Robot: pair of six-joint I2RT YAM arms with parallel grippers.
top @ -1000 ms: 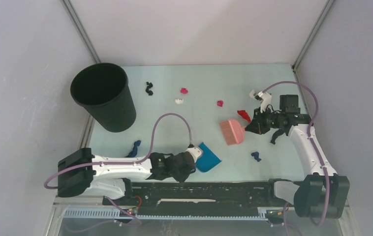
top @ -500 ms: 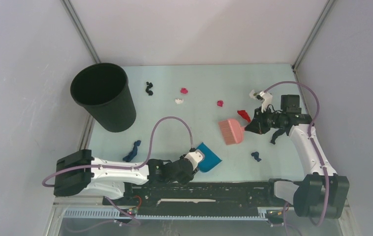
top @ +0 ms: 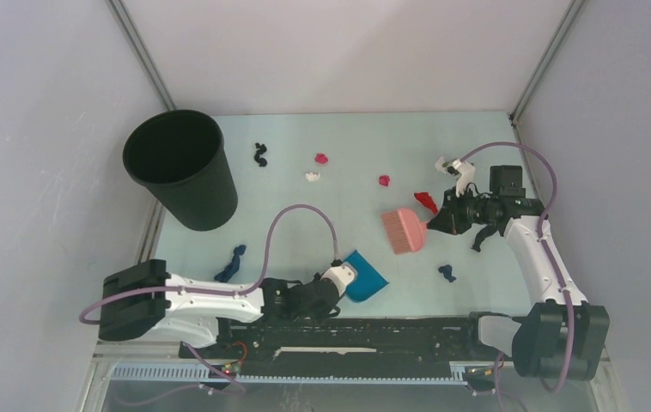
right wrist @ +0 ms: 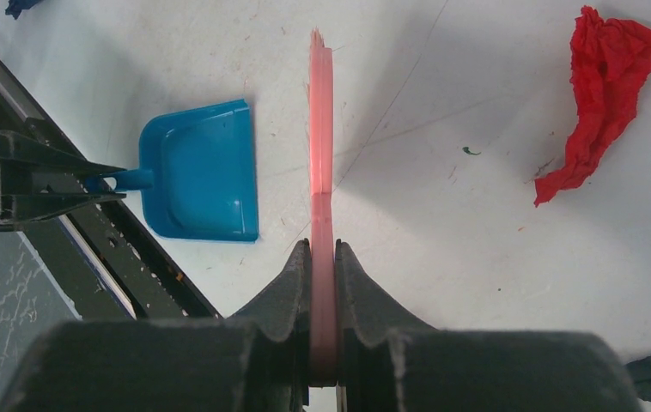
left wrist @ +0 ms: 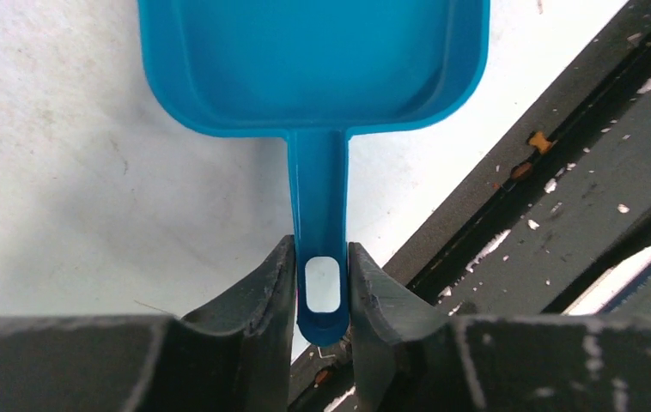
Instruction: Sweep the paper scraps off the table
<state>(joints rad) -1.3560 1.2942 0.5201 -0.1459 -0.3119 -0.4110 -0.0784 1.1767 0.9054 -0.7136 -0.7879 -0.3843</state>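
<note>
Your left gripper pinches the blue dustpan by the hole end of its handle, jaws almost together on the thin plastic. The pan lies flat on the table, mouth turned toward the pink brush, likely so scraps can be pushed straight in. Your right gripper has its jaws pressed onto the brush handle, bristles just beyond the dustpan's mouth. The paper scraps all lie outside the dustpan: a red scrap past the brush, a dark blue scrap to the dustpan's right, the rest farther off, some toward the black bin. Nothing collected yet
</note>
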